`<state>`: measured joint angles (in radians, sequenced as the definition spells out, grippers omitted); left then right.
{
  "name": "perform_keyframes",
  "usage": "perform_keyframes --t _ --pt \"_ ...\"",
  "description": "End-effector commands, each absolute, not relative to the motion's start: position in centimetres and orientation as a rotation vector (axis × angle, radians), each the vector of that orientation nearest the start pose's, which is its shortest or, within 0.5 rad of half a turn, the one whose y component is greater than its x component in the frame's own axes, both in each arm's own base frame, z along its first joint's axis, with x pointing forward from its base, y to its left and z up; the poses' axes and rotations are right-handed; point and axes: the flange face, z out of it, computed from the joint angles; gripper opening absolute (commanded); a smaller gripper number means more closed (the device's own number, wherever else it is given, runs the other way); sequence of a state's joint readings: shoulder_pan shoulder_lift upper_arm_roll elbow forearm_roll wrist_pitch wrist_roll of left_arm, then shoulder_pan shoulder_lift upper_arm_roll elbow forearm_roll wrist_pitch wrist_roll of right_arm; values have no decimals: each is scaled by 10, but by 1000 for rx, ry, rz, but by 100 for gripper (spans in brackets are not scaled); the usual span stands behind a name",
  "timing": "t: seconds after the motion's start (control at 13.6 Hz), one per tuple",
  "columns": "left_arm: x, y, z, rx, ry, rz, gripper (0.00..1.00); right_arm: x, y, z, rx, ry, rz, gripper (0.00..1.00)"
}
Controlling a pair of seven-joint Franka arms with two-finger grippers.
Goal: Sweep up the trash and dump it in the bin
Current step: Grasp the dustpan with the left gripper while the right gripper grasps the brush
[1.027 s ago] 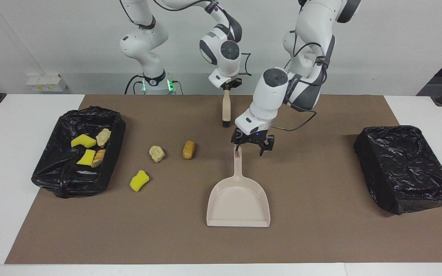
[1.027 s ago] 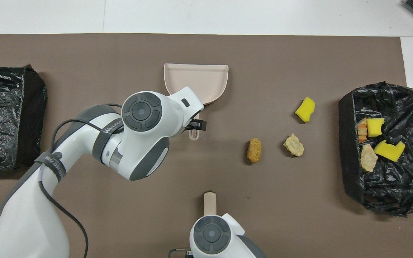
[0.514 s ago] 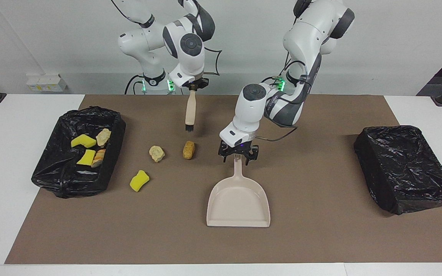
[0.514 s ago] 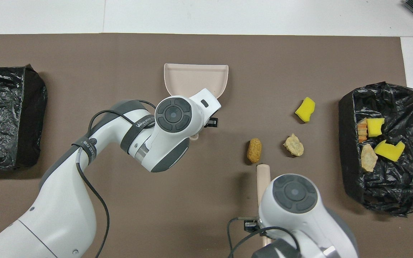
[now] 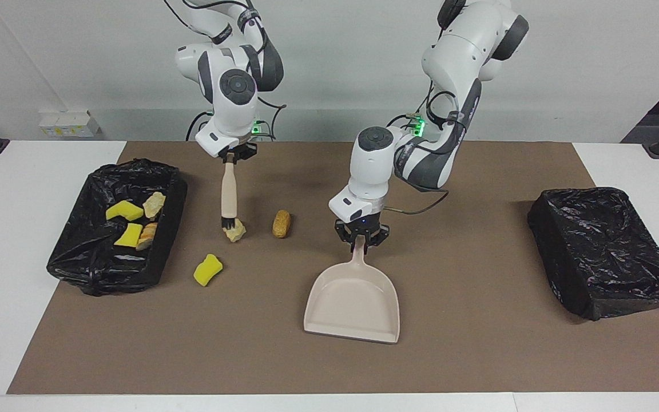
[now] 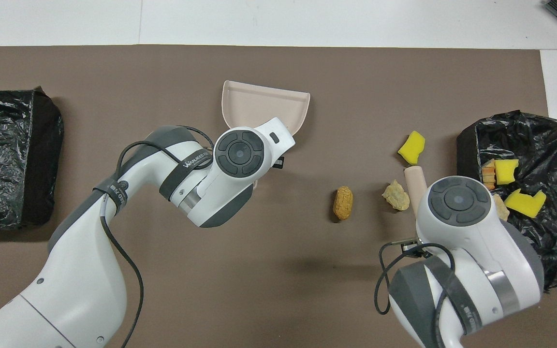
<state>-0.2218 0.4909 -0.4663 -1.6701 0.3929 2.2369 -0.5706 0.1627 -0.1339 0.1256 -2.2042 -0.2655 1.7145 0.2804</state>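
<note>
Trash lump [image 5: 234,230] under brush [image 5: 229,194] — right end effector [image 5: 232,157] clamped; left [image 5: 361,239] clamps dustpan [image 5: 352,300].

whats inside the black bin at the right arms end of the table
The bag-lined bin holds two yellow sponge pieces, a pale lump and a bread-like roll. From overhead the right arm covers part of it.

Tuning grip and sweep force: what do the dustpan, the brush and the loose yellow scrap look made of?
Dustpan: likely moulded plastic, smooth matte beige, thin raised rim, one piece with its handle.
Brush: pale handle, plastic or light wood, cannot tell which; short black bristles at the tip.
Yellow scrap: looks like sponge foam, matte with soft cut edges, so probably light and compressible.
</note>
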Motion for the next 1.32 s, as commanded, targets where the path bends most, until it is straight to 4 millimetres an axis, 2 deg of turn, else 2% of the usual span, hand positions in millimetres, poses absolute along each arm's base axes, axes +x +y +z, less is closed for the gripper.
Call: perform_keyframes --t 0.0,0.15,0.29,0.37,0.51,0.66,0.81,0.95,1.17,1.25 --pt "554 -364 399 -2909 736 -210 0 497 88 419 -3534 -258 470 0" --pt "546 -341 413 -2718 1084 -41 0 523 81 407 -3587 -370 475 0" --pt "547 -320 417 -2577 1343 78 0 549 68 397 -3630 -450 488 0" --pt "540 -316 421 -2520 1448 125 0 563 59 396 -3628 -453 481 0" --pt "527 -294 429 -2431 1649 245 0 579 57 381 -3641 -480 489 0" --pt "507 -284 426 -2340 1825 325 0 579 62 368 -3635 -453 509 0" --pt "493 -275 413 -2326 1880 347 0 577 73 353 -3625 -352 522 0" --pt "478 -282 403 -2334 1952 300 0 572 84 346 -3554 -257 544 0" --pt "448 -307 380 -2399 1956 330 0 555 124 344 -3445 -254 588 0" --pt "439 -318 376 -2415 1944 329 0 547 147 346 -3416 -252 582 0"
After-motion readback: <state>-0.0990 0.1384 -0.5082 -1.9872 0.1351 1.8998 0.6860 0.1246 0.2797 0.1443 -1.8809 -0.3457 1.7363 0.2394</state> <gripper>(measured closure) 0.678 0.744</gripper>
